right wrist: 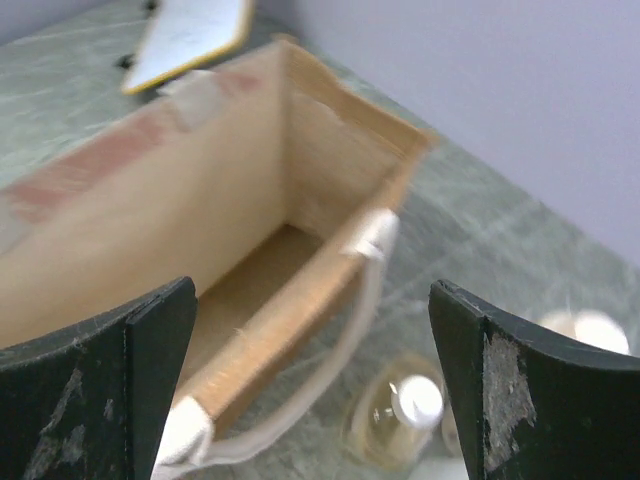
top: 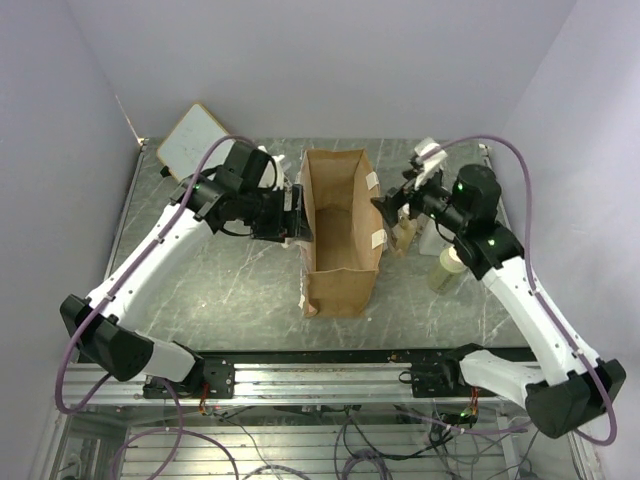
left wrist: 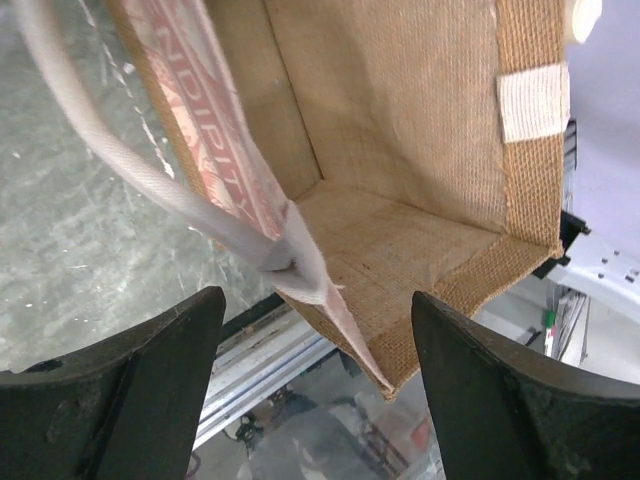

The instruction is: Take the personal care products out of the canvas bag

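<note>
The tan canvas bag (top: 340, 285) stands open-topped mid-table. Its floor is bare in the left wrist view (left wrist: 400, 250) and in the right wrist view (right wrist: 250, 280). My left gripper (top: 298, 222) is open, its jaws astride the bag's left wall and cream strap (left wrist: 130, 170). My right gripper (top: 386, 210) is open and empty above the bag's right rim. A translucent amber bottle with a cream cap (right wrist: 400, 420) stands on the table right of the bag (top: 404, 236). A cream bottle (top: 445, 270) stands further right.
A wood-framed whiteboard (top: 193, 137) leans at the back left. A white object (top: 432, 238) stands behind the cream bottle. The metal rail (top: 330, 375) runs along the near table edge. A round pale cap (right wrist: 590, 330) shows beside the right finger.
</note>
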You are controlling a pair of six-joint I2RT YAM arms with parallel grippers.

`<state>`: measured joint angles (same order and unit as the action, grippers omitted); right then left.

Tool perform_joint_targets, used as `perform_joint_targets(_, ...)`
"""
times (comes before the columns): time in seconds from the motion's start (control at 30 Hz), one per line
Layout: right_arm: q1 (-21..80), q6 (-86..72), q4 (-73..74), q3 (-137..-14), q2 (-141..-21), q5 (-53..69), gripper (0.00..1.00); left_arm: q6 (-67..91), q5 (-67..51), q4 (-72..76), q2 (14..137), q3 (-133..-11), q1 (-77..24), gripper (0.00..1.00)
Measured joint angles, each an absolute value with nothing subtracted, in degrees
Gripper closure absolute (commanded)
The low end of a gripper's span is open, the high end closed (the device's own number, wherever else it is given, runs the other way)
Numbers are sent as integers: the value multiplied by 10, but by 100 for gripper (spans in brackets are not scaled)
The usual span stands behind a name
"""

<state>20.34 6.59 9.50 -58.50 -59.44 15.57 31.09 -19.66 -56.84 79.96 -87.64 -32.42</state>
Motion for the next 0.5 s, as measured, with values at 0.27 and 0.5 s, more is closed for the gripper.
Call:
perform_joint_targets(0.27, 364, 278, 255, -687, -698, 275, 0, 307, -189, -576, 827, -873, -389, 16)
perform_joint_targets(0.5, 422, 381, 332, -609, -666, 270, 0, 308, -170, -582, 822, -849, -425, 17)
